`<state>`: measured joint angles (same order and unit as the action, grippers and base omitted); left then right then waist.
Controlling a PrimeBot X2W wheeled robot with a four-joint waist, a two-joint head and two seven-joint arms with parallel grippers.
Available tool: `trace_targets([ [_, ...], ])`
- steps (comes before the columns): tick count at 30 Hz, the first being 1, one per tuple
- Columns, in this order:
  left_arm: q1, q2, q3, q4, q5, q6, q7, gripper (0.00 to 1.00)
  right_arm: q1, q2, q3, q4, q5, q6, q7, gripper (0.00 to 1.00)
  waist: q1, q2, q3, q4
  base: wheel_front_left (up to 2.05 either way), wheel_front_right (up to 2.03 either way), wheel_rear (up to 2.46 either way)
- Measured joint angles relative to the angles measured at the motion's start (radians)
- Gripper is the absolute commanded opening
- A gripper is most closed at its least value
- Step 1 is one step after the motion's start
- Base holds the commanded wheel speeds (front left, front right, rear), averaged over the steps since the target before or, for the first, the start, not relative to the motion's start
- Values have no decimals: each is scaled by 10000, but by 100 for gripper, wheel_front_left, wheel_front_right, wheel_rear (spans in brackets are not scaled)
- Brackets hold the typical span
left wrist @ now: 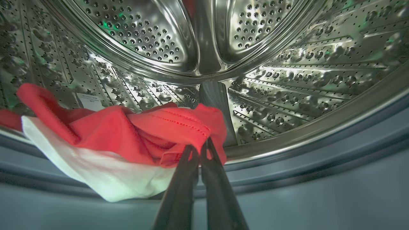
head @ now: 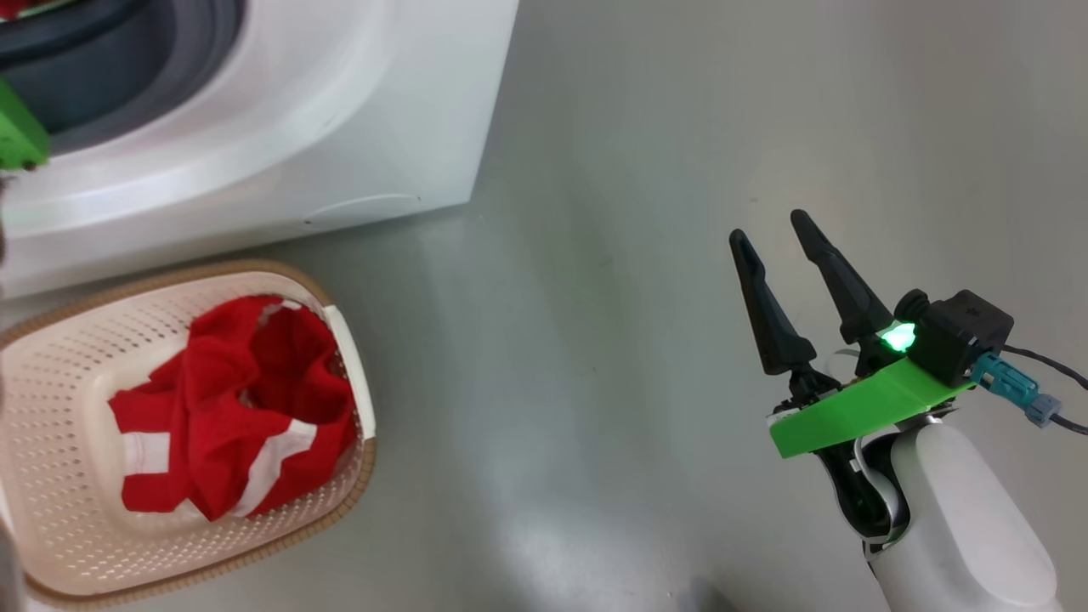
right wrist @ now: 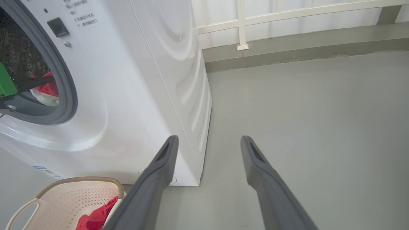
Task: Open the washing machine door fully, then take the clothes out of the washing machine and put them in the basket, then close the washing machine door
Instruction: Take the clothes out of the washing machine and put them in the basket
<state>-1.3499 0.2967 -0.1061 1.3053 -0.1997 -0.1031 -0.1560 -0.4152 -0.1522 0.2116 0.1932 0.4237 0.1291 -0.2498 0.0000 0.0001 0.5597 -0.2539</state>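
In the left wrist view my left gripper (left wrist: 200,145) is shut on a red and white piece of the clothes (left wrist: 127,140) that lies over the drum's front lip and the grey seal (left wrist: 287,172). The white washing machine (head: 340,127) stands at the upper left of the head view, a bit of the left arm's green mount showing by its opening. The cream basket (head: 59,408) sits on the floor below it with red and white clothes (head: 229,408) inside. My right gripper (head: 769,225) hovers open over the floor at the right, holding nothing. The washing machine door is out of view.
Grey floor (head: 595,382) spreads between the basket and my right arm. A low grey kerb with a white railing (right wrist: 287,28) runs along the far wall behind the machine. A small paper label (left wrist: 90,101) is stuck inside the steel drum.
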Motion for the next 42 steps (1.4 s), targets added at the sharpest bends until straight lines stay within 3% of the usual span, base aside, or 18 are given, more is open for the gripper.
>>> trace_targets([
  [11,1445,-821,215,-616,-930,-236,-934,0,566,-140,-263,125,-12,0,0,100,0,0,-1050,440,0,0,0],
  [19,3510,-1381,316,-3785,-1891,-245,-966,0,1219,-370,-573,169,-12,0,0,100,0,0,-1983,960,0,0,0],
  [42,9884,-1636,468,-11386,-2406,-125,-955,0,2475,-681,-1254,67,-84,0,0,100,0,0,-3522,2322,0,0,0],
])
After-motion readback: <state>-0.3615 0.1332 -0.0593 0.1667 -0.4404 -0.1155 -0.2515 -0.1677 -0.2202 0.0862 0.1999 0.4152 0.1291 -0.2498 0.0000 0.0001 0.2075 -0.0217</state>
